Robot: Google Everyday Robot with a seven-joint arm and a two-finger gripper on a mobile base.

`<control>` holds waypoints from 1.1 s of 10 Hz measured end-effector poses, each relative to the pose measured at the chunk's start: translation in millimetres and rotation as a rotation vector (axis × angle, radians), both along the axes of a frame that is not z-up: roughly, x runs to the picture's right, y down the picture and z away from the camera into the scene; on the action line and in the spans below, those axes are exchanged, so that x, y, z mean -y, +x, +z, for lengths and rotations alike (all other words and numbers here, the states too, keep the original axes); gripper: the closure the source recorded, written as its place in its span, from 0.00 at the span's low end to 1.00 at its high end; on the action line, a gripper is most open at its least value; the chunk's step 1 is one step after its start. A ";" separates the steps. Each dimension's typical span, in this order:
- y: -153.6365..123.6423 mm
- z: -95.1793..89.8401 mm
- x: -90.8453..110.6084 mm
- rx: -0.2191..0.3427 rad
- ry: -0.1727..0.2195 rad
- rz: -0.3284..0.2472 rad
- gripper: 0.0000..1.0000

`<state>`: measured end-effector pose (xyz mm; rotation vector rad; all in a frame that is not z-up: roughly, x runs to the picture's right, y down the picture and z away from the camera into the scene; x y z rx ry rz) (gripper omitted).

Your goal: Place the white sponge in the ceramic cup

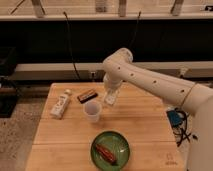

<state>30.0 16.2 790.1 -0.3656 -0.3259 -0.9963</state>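
Note:
The ceramic cup stands upright on the wooden table, left of centre. My gripper hangs from the white arm, pointing down, just right of the cup and a little above its rim. A small off-white block, the white sponge, shows between the fingers, held above the table.
A white carton with a printed label lies at the table's left. A dark flat bar lies behind the cup. A green plate with a reddish-brown item sits at the front. Cables hang at the back, and a blue object lies off the right edge.

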 end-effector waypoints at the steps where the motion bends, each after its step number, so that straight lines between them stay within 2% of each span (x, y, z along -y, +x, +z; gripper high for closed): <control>1: -7.4 -6.3 -2.2 0.012 0.006 -0.024 1.00; 8: -59.0 -27.4 -10.2 0.072 0.034 -0.160 1.00; 11: -70.8 -36.2 -13.2 0.086 0.043 -0.195 1.00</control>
